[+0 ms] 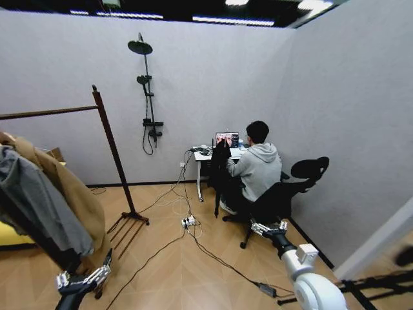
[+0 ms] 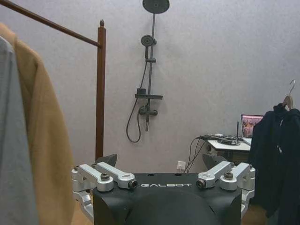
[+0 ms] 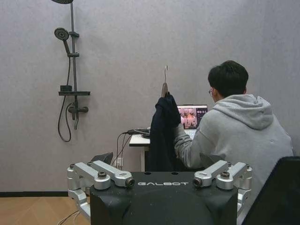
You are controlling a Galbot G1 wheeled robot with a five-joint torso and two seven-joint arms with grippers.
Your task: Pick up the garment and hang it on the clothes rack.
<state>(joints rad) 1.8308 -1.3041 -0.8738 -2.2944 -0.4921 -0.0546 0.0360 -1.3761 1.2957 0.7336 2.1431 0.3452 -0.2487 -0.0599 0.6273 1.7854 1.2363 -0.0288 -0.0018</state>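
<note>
waiting at the start of its job, the wheeled robot stood on the wood floor with the long plain black garment on a wooden hanger with a metal hook (image 3: 162, 133) well across the room, hanging by the small white surface (image 1: 202, 155) against the far wall, just beside a seated person in a grey hoodie who was holding it up. nothing had been picked up. the left end effector (image 1: 82, 280) hovered low near the foot of the tall dark reddish-brown wooden clothes rack (image 1: 108, 132), its fingers spread apart and holding nothing; the right end effector (image 1: 269, 227) hung low on the other side, pointed toward the desk area, likewise released and empty. both were far from the black garment. on the rack's horizontal bar a long tan coat (image 1: 72, 194) and a grey jacket (image 1: 35, 206) already hung toward the robot's left, leaving the stretch of bar next to the knobbed post bare. judged from this, every step of the task remained: reaching the black garment, taking it by the hanger, carrying it back, and hooking it over the bar. cables trailing across the floor (image 1: 187, 223) between robot and desk looked like a possible snag for the drive over.
</note>
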